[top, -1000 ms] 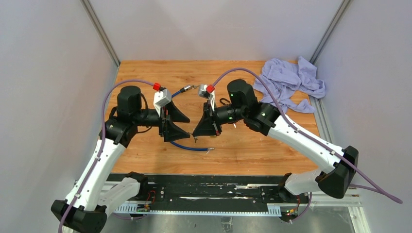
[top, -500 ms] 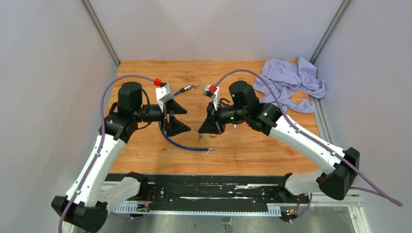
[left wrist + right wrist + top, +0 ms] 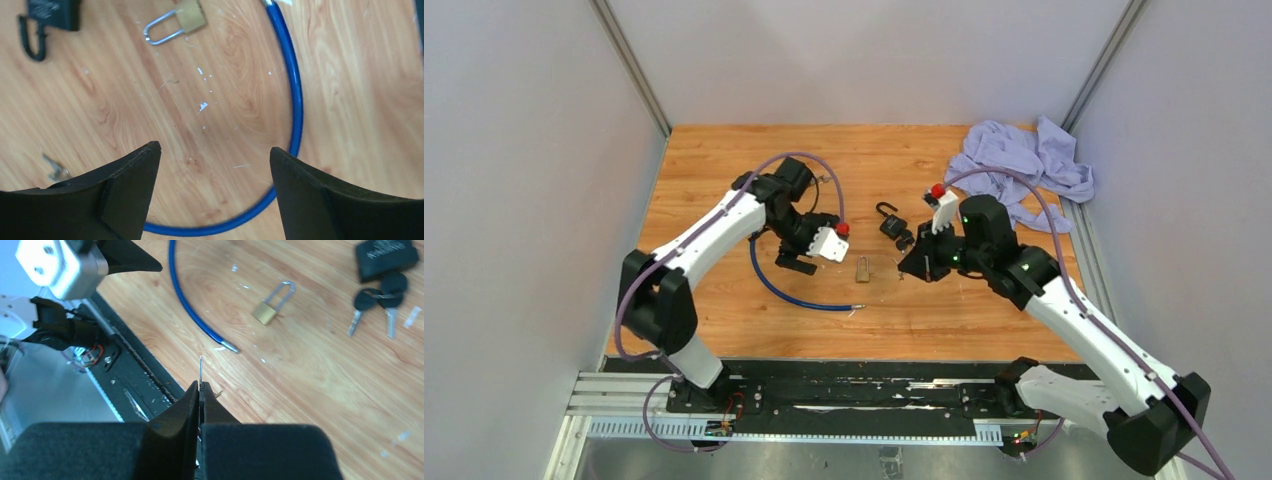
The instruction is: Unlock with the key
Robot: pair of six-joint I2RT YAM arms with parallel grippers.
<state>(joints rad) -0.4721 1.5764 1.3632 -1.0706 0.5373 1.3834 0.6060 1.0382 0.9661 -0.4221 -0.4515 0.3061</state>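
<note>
From the right wrist camera I see the right gripper [image 3: 200, 390] with its two black fingers pressed together on the key [image 3: 200, 369]. The key's thin metal blade projects straight out past the fingertips. Beyond it, a brass padlock [image 3: 265, 313] lies flat on the wooden table [image 3: 310, 380], its silver shackle pointing toward the upper right. A blue cable [image 3: 186, 300] curves past on the left; its metal-tipped end lies near the brass padlock but apart from it. At upper right I read a black padlock [image 3: 386, 257] with a bunch of black-headed keys [image 3: 377, 297] just beside it. The left arm's white camera housing [image 3: 60, 267] occupies the upper left corner.
</note>
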